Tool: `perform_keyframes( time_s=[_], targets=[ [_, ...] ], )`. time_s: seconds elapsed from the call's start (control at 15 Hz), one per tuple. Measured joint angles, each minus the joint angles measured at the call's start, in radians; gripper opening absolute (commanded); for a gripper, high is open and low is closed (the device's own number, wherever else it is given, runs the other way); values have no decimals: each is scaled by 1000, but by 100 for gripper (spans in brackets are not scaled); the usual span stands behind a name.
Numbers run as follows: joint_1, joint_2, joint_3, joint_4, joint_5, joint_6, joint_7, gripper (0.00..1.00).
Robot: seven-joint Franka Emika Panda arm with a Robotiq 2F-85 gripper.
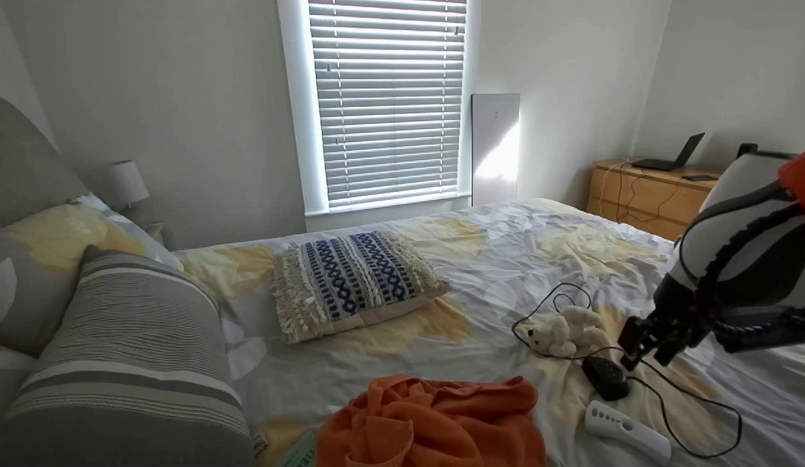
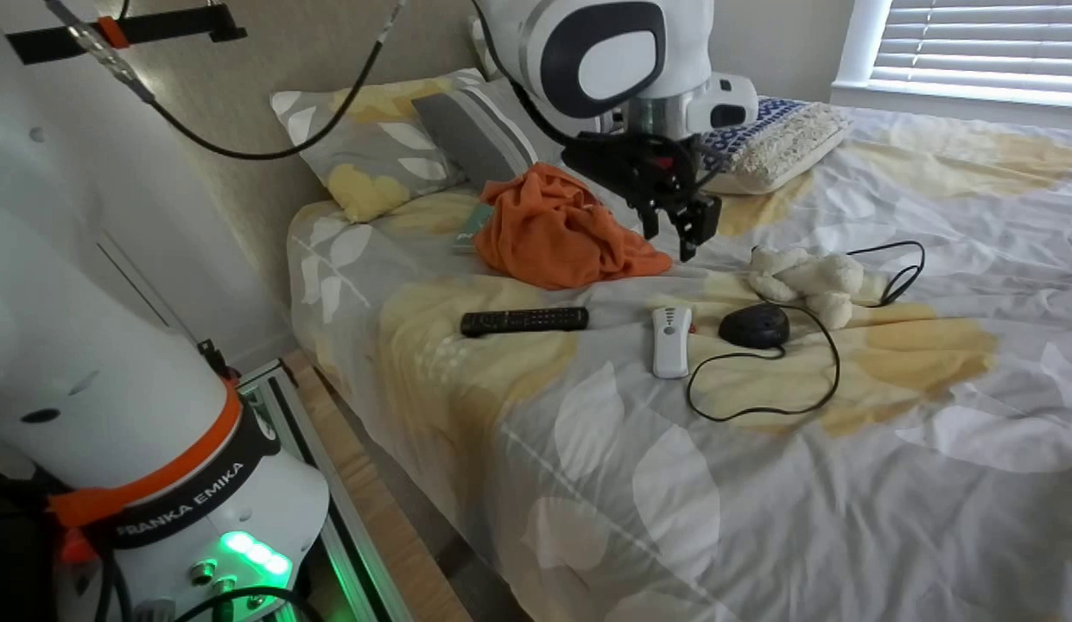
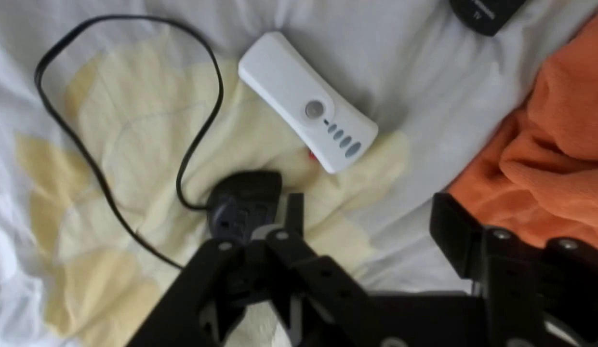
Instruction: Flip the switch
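A black corded device (image 1: 605, 378) with small slots or keys on top lies on the bed; it also shows in the wrist view (image 3: 248, 190) and an exterior view (image 2: 754, 326). I cannot tell for certain that it is the switch. Beside it lies a white handheld device (image 3: 303, 94) with a round grey button and several small oval marks, also in both exterior views (image 1: 626, 431) (image 2: 671, 345). My gripper (image 3: 366, 207) is open and empty above the bed, its left finger overlapping the black device's edge in the wrist view. It also shows in both exterior views (image 1: 647, 353) (image 2: 671, 242).
An orange cloth (image 2: 570, 233) is heaped beside the gripper. A white stuffed toy (image 2: 808, 276) lies by the black device, with the black cord (image 3: 99, 168) looped around. A black TV remote (image 2: 524, 321) lies near the bed edge. A fringed cushion (image 1: 357, 285) is farther back.
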Motion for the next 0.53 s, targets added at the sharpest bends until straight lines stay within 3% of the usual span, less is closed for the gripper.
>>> perform_keyframes(
  time_s=[0.2,0.53],
  targets=[
    [39,-130,-3,-68,-75,59,34,100],
    [80,-320,-1,-160,-118,22,41,99]
  ],
)
